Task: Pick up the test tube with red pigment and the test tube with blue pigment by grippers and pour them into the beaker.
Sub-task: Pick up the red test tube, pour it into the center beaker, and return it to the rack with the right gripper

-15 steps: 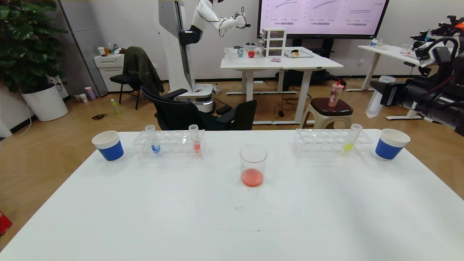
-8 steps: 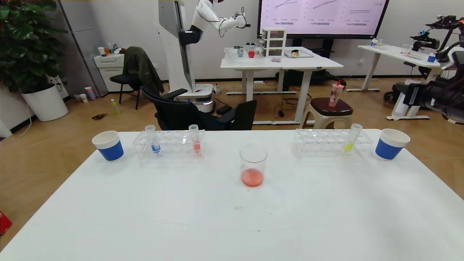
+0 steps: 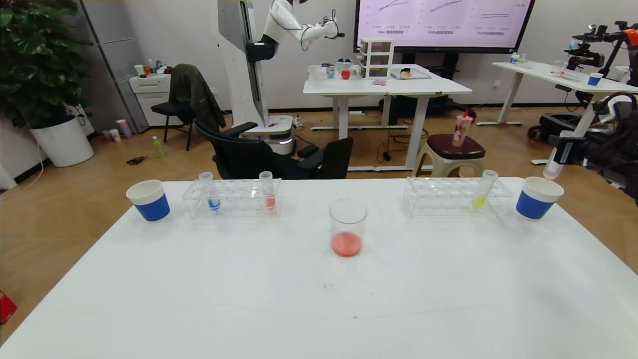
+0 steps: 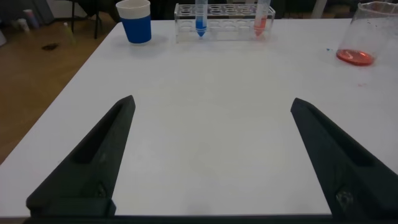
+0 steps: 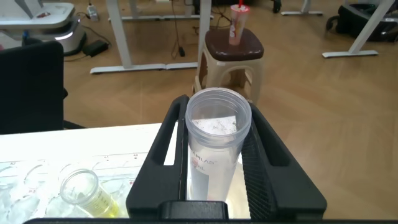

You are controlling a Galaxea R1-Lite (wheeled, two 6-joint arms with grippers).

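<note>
Right gripper (image 5: 214, 158): my fingers pinch an emptied clear plastic tube (image 3: 553, 163) above the right blue-banded paper cup (image 3: 537, 198), for discarding. Left gripper (image 4: 211, 155): fingers spread, idle over white table (image 3: 319, 299). Red-pigment tube (image 3: 268, 190) and blue-pigment tube (image 3: 210, 191) upright in left clear rack (image 3: 234, 198); clear glass beaker (image 3: 347, 227), red-tinted, mid-table.

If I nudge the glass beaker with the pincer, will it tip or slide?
The beaker looks wide and straight-sided with red liquid pooled low, so it would probably slide rather than tip. It is nearly empty, so likely light. A push near its rim seems riskier.

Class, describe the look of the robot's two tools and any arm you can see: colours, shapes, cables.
The left tool has two matte black, wedge-shaped fingers tapering to tips. The right tool has black ribbed fingers; its black arm carries looping black cables.
</note>
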